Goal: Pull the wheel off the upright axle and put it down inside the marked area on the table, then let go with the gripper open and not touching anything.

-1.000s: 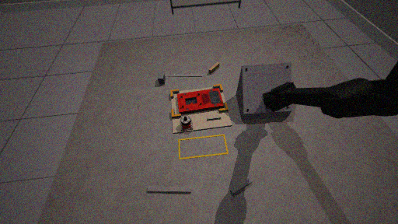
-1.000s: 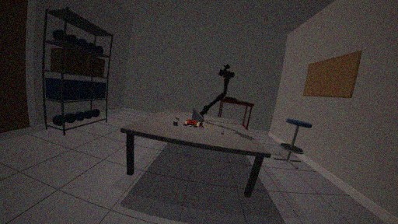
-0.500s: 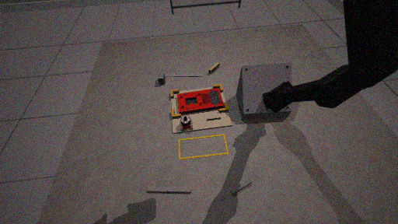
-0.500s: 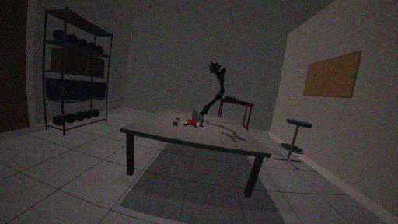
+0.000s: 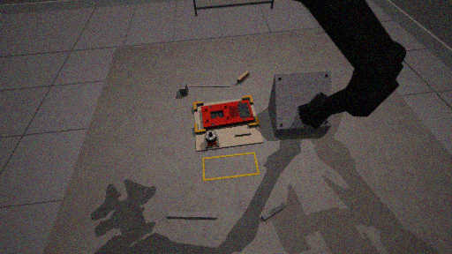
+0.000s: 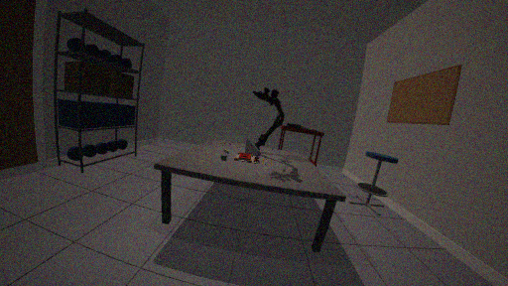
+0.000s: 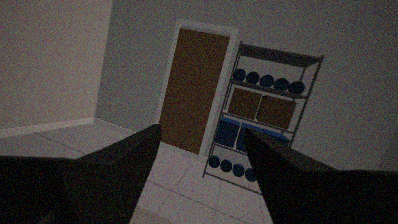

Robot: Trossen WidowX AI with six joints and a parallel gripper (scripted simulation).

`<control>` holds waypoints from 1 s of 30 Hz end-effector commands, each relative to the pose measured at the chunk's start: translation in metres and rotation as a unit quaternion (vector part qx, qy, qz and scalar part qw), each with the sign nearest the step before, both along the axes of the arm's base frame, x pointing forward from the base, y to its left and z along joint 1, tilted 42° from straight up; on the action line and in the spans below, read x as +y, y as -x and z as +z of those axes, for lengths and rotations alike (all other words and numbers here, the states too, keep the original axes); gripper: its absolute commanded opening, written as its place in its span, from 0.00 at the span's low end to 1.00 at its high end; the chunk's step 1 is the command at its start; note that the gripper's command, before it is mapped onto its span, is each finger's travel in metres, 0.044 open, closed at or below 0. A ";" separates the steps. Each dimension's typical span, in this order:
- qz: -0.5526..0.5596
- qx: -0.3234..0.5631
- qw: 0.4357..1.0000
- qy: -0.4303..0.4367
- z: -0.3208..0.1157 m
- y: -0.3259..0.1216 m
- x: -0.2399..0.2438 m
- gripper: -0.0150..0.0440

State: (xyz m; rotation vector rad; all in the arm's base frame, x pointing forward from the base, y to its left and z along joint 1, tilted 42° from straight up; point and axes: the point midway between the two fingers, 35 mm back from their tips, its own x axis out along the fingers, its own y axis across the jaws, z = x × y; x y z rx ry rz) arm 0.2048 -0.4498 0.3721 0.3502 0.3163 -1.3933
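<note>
The wheel (image 5: 211,138), a small light ring with a dark centre, sits on the upright axle, whose tip shows above it, at the left of a pale board (image 5: 227,140). The marked area (image 5: 231,176) is a yellow outline on the table, just in front of that board; no object lies inside it. My gripper (image 6: 254,92) (image 7: 203,131) is open, with nothing between its fingers. It is raised high above the table, far from the wheel, and points out toward the room. It is outside the top view, where only part of the arm shows.
A red panel (image 5: 208,122) with yellow corner pieces lies on the back part of the pale board. A large grey block (image 5: 289,99) stands to the right, near the arm's base. Grey bars (image 5: 192,216) (image 5: 274,212) lie in front. A small dark block (image 5: 184,90) and a wooden piece (image 5: 243,77) are behind.
</note>
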 end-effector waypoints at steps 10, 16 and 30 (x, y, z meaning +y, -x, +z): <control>0.276 0.119 0.931 -0.210 -0.146 -0.103 0.085 0.76; 0.402 0.152 0.851 -0.301 -0.203 -0.132 0.150 0.76; 0.621 0.147 0.586 -0.499 -0.285 -0.140 0.329 0.76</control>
